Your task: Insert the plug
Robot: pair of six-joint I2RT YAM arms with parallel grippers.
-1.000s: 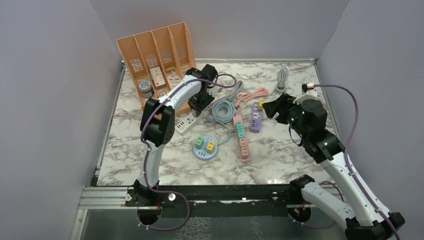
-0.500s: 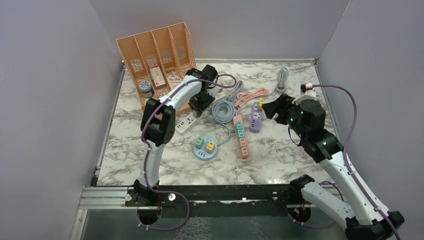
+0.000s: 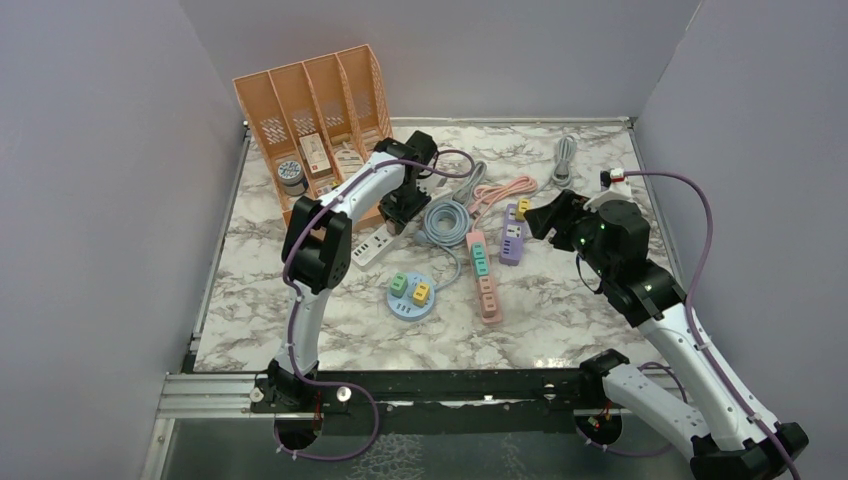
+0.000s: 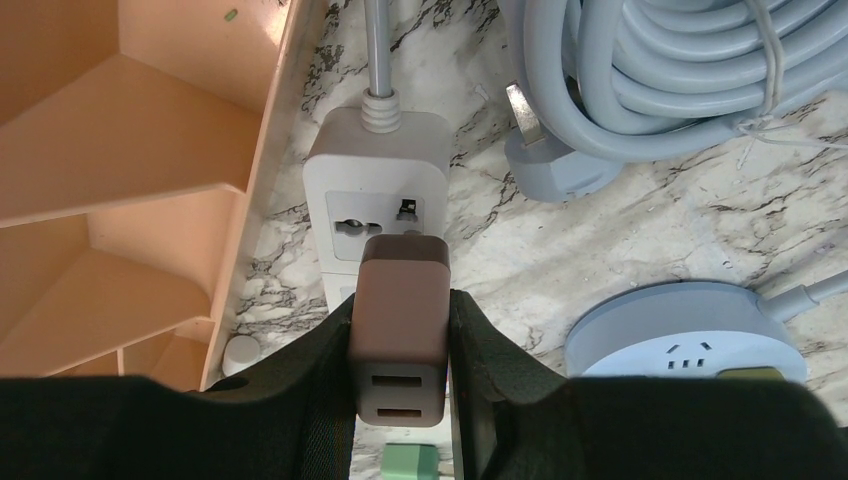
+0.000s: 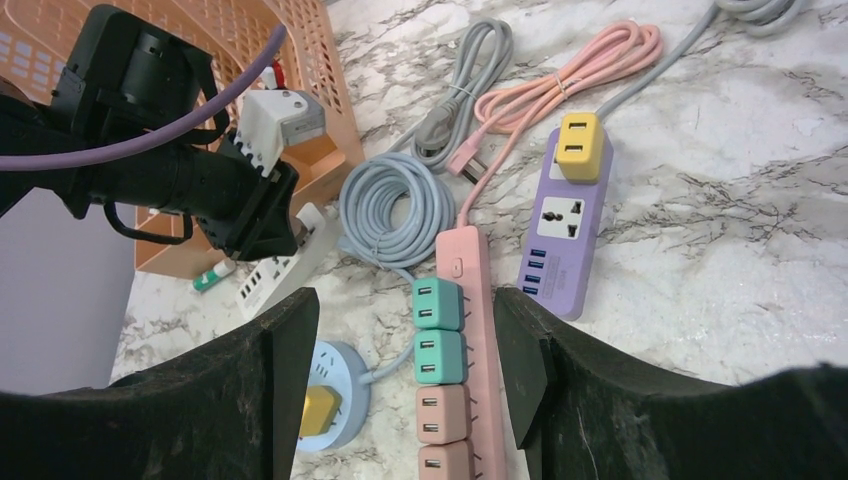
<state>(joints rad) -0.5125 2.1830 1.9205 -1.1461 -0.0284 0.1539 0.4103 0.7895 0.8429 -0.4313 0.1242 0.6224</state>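
1. Legible text, brands, numbers or signs: none can be read in any of the three views.
2. White card-like packet with a red mark (image 3: 313, 152), standing in the orange slotted plastic desk organiser (image 3: 255, 100) at the far left of the counter: some printing shows, but it is too small to read.
3. Pale flat packet (image 3: 347, 157), in the same organiser, just right of item 2: faint printed patches, illegible.
4. Round grey tin with a patterned top (image 3: 291, 172), at the organiser's near end: the pattern shows, but no characters can be made out.
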